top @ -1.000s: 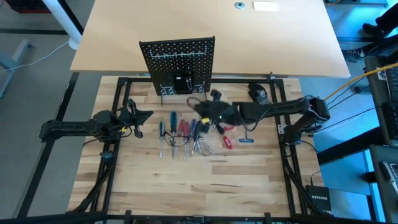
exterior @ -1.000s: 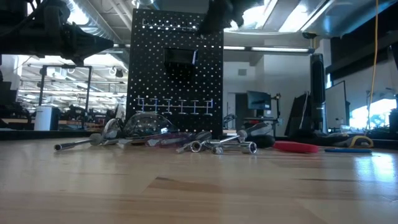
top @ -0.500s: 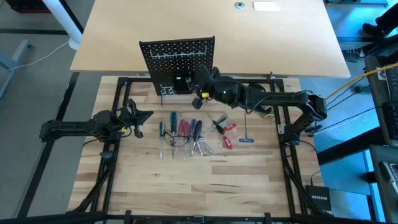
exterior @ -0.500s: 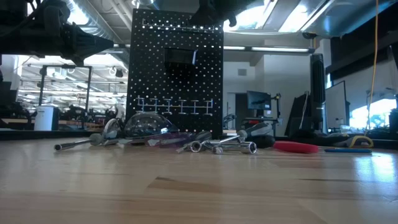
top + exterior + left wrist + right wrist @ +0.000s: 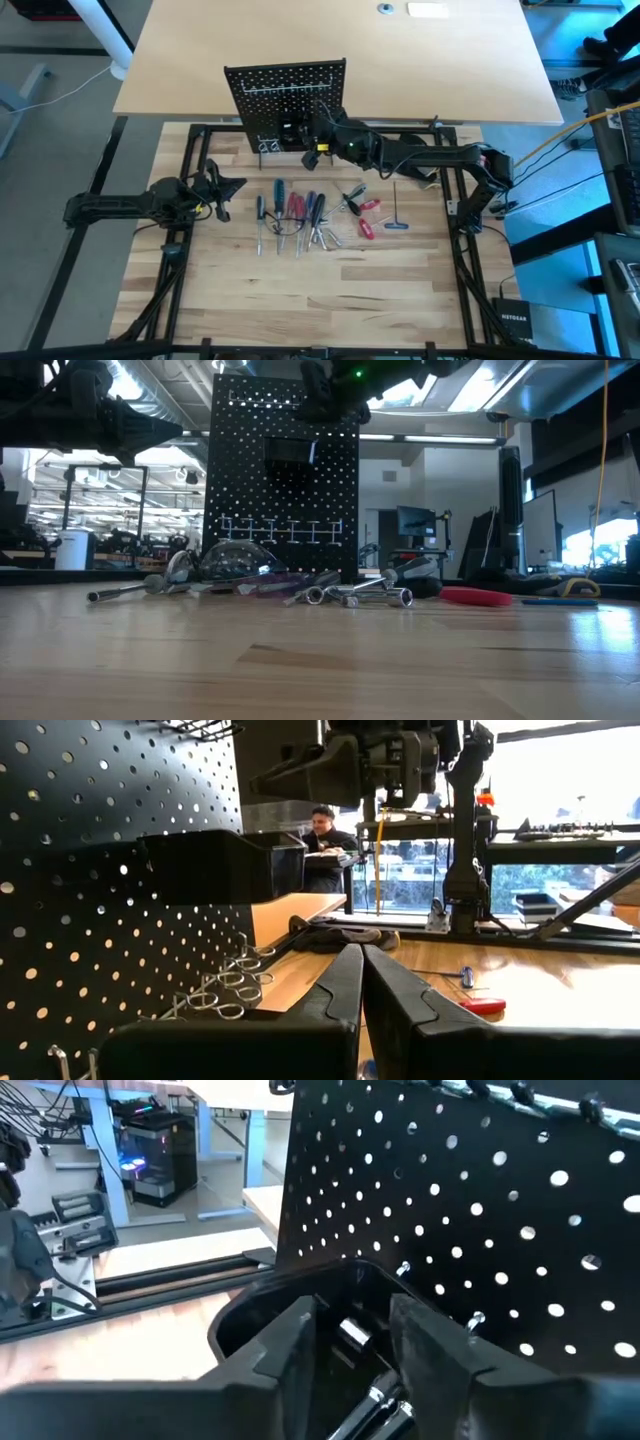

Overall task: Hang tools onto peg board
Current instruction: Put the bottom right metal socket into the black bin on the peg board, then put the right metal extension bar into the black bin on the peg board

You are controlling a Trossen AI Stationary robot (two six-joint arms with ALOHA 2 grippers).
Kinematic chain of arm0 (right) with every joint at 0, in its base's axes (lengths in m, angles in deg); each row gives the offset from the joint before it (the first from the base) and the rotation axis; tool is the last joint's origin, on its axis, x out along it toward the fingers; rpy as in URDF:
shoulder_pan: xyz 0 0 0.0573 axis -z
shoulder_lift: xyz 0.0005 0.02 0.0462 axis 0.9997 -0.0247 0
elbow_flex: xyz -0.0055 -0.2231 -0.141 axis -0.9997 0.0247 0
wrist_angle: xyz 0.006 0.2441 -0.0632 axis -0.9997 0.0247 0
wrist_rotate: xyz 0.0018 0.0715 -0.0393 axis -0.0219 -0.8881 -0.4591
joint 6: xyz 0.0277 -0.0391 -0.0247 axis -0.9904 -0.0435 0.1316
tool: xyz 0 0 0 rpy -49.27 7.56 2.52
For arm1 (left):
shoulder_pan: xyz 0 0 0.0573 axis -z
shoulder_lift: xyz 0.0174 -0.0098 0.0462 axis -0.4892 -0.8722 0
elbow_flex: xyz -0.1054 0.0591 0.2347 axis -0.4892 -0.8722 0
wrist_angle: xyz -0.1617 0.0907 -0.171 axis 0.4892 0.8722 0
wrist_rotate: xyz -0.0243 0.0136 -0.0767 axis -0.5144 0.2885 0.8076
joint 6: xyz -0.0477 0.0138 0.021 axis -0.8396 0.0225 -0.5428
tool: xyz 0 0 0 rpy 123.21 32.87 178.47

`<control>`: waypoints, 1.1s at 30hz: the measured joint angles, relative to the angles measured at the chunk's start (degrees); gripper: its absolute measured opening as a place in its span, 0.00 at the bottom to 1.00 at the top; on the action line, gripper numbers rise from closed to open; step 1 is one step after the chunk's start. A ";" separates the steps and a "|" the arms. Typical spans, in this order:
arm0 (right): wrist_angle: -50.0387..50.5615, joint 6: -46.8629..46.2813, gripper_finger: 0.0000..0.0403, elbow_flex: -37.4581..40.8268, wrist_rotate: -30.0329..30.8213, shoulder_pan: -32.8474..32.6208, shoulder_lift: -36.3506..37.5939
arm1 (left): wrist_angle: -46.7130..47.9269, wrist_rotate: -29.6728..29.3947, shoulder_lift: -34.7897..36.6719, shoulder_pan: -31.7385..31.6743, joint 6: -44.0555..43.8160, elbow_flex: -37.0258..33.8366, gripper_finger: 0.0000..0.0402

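The right arm is stretched long across the back of the surface (image 5: 330, 300), elbow out by the right frame rail, forearm running level toward the peg board (image 5: 288, 98), and the right gripper (image 5: 312, 135) sits right at the board's face, over the small black bin (image 5: 290, 1315) mounted there. From the right wrist view the fingers (image 5: 425, 1342) stand parted above that bin, and between them a silver tool end (image 5: 352, 1332) shows down inside it, with more silver shafts lower in the gap; the fingers are not touching it as far as can be told. In the low view the right arm comes in from above, hanging at the board's top edge with a green light glowing on it. The board stands upright on its wire feet at the back edge of the work area, a row of hooks across its upper part and wire rings along its lower part. The left arm waits out on the left side, lying low and level, and the left gripper (image 5: 218, 188) points toward the middle with its fingers pressed shut, holding nothing. The tools (image 5: 295, 215) lie in a loose row on the surface in front of the board, blue, red and black handles side by side, with red pliers (image 5: 358, 205) and a small key (image 5: 397, 222) a little to the right, well apart from both grippers.
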State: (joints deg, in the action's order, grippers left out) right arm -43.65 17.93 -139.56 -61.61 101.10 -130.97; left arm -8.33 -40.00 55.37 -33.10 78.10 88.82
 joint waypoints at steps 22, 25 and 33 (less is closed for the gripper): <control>45.75 -16.90 0.48 -0.04 -1.65 -20.66 7.31 | -0.24 0.00 0.00 0.00 -0.31 0.00 0.00; 48.13 -21.71 0.48 -0.02 -1.64 -23.02 4.92 | -0.16 0.01 0.00 0.00 -0.38 0.00 0.00; 49.36 -29.36 0.48 -0.02 -4.98 -24.90 -2.50 | -0.04 0.00 0.01 0.01 -0.26 0.00 0.00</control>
State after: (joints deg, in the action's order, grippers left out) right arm 5.71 -11.43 -139.59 -66.58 76.20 -133.48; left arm -8.37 -40.00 55.37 -33.09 77.84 88.82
